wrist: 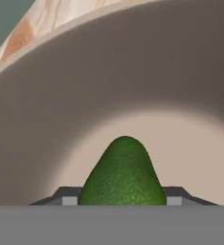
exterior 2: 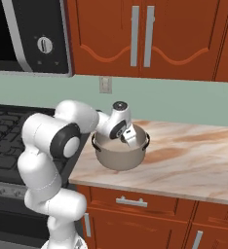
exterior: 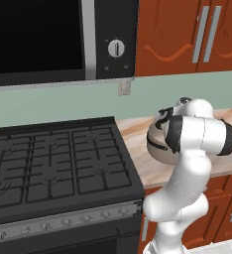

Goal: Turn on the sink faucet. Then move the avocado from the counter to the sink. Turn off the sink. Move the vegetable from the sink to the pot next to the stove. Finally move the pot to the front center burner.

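Note:
The grey-beige pot [exterior 2: 120,159] stands on the marbled counter [exterior 2: 189,163] just right of the black stove [exterior: 53,163]. My gripper [exterior 2: 130,138] reaches down into the pot from its left rim. Between the two fingertips [wrist: 69,196], the dark green avocado [wrist: 123,172] sits low inside the pot, above its pale floor, and the gripper [wrist: 122,198] is shut on it. From the left base camera, my forearm covers part of the pot [exterior: 156,145]. The sink and the sink faucet are out of view.
A microwave [exterior: 38,34] hangs over the stove, and reddish-brown cabinets [exterior 2: 140,36] run above the counter. The stove's grates [exterior: 48,181] lie left of the pot. Bare counter stretches to the pot's right.

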